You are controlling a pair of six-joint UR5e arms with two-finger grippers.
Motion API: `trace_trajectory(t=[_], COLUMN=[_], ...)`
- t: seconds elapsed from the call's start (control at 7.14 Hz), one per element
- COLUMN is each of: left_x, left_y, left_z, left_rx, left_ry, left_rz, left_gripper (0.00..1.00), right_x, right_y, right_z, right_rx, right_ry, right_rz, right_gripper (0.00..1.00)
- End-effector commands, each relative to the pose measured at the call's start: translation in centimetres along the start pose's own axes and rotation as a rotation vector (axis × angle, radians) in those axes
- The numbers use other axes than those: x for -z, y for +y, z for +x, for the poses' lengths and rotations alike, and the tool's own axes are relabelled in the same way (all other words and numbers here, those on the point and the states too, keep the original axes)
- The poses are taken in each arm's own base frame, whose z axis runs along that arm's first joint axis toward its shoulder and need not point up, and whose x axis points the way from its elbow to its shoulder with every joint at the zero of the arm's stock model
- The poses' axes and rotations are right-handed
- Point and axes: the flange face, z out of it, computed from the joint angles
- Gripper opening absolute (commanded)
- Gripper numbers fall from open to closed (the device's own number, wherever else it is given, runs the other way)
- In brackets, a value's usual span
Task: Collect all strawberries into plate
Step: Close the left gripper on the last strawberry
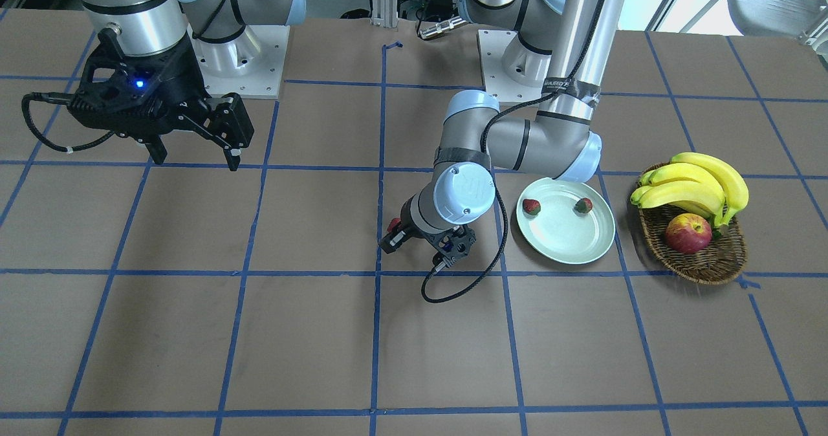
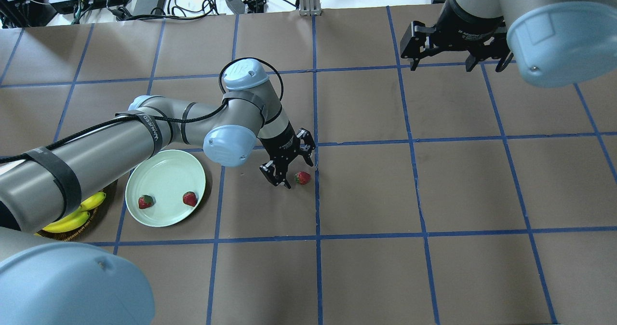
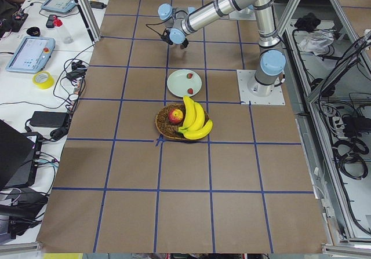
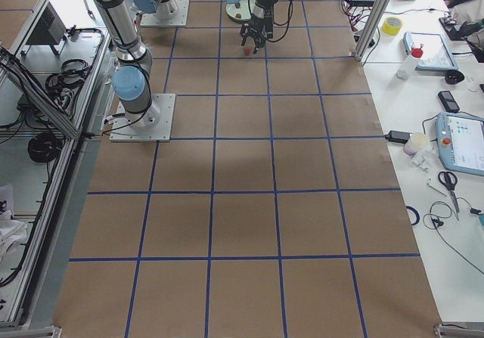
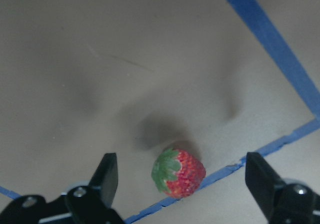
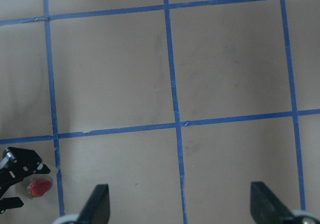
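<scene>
Left hand (image 2: pixel 291 171) is hovering low over the counter (image 2: pixel 366 185) with its jaws spread wide and gripping nothing. The wrist view is showing one finger on each side of the loose strawberry (image 5: pixel 178 173), neither touching it. That berry is lying on its side on the brown paper, just beside a blue tape line (image 2: pixel 315 122) and near a crossing of the grid.

Two more are already sitting on the plate (image 2: pixel 164 170), apart from each other: a greener strawberry (image 2: pixel 145 201) and a redder strawberry (image 2: pixel 189 198). The plate is resting on the counter near the hand, on the robot's left of it. In the overhead view the left arm's pale blue joint cap (image 2: pixel 229 145) is hanging just clear of the plate's rim, between the plate and the hand.

Just beside the plate, on its far side from the hand, a wicker basket (image 1: pixel 711 264) is holding bananas (image 1: pixel 698 184) and an apple (image 1: pixel 687 233).

Right hand (image 1: pixel 195 160) is hanging well apart from all this — raised above the counter, jaws wide open and empty.
</scene>
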Motion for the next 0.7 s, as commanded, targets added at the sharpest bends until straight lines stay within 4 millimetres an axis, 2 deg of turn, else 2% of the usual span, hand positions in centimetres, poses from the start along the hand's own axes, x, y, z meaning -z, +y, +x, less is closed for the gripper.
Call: trace_trajectory(t=[0.0,0.42,0.56], left_x=[0.4,2.8,4.6], left_y=[0.4,0.2,-0.4], left_z=[0.2,-0.1,-0.1], left_rx=[-0.027,-0.168,-0.231], left_ry=[0.010,-0.007,-0.017], left_rz=[0.004,0.099,0.150], left_gripper=[0.00,0.00,0.00], right_x=[0.0,0.1,0.4], right_y=[0.0,0.1,0.3], right_z=[-0.1,-0.3,-0.3], right_rx=[0.001,0.005,0.005], right_ry=[-0.006,-0.002,-0.008], right_rz=[0.000,0.000,0.006], right_gripper=[1.00,1.00,1.00])
